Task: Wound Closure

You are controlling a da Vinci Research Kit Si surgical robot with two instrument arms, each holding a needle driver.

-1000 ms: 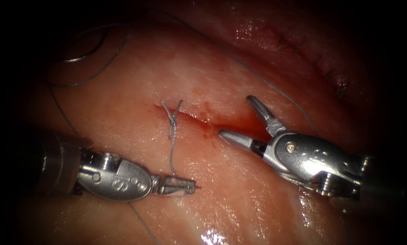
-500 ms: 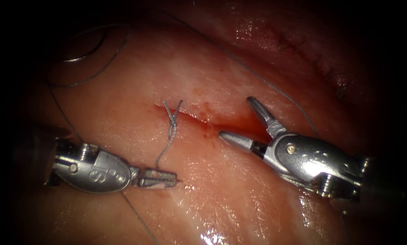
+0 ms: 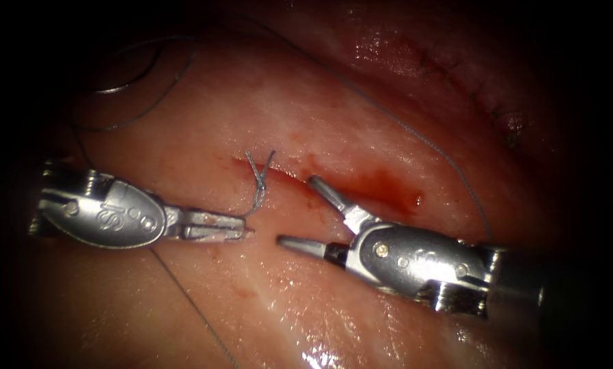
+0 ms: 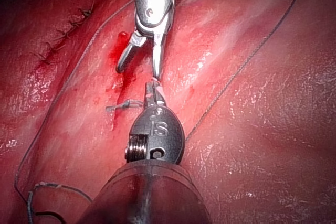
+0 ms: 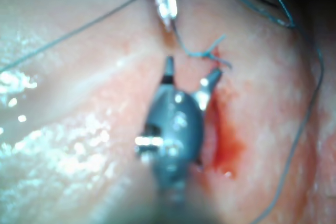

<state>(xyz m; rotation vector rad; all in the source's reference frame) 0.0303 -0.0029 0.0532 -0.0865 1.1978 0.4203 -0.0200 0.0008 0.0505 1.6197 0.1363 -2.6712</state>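
The tissue (image 3: pixel 306 102) has a cut (image 3: pixel 333 181) with a knotted stitch (image 3: pixel 259 179) at its left end, its two short thread ends standing up. My left tool (image 3: pixel 242 231) lies left of and below the knot, jaws shut on the short thread tail (image 3: pixel 254 207) that hangs from it. My right tool (image 3: pixel 296 210) has its jaws wide open just right of the knot and holds nothing. One of its fingers (image 3: pixel 323 190) lies over the cut. The curved needle (image 3: pixel 118 87) rests free on the tissue at far upper left. In the wrist views both tools, left (image 4: pixel 154 88) (image 5: pixel 168 20) and right (image 4: pixel 139 69) (image 5: pixel 191 67), meet at the knot (image 4: pixel 124 105) (image 5: pixel 209 53).
Red fluid (image 3: pixel 385 190) pools in the cut's right half. Long thread (image 3: pixel 415 133) arcs from the needle over the tissue to the right tool's shaft. Another strand (image 3: pixel 190 301) runs down from under the left tool. An older stitched line (image 3: pixel 470 89) (image 4: pixel 63 35) lies at upper right.
My left tool has moved up and left with the thread tail, which now curls slack near the knot. My right tool has shifted left and down, its open jaws closer to the knot.
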